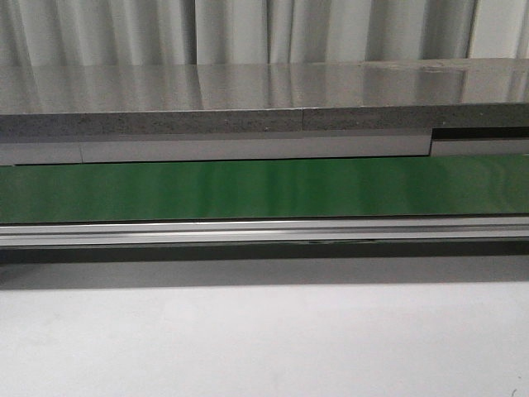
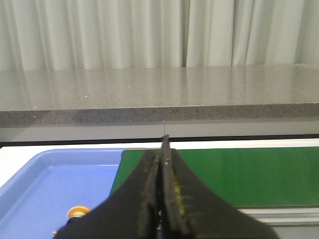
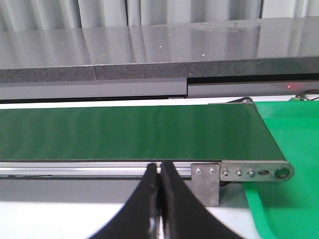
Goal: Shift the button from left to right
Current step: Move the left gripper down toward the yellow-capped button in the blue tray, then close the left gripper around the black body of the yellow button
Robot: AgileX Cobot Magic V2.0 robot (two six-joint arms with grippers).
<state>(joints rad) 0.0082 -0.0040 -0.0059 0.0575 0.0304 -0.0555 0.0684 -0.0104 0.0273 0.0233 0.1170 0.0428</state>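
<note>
the button (image 2: 78, 212) sits in the blue tray (image 2: 30, 174), half hidden behind the left claw (image 2: 160, 199). both claws are pressed together, the right claw (image 3: 160, 199) too. coming down without spreading could knock it away.

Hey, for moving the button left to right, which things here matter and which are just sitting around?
Part of the job:
button, in the blue tray
left gripper, shut
right gripper, shut
green tray
green belt

Just there:
grey counter
curtain
</note>
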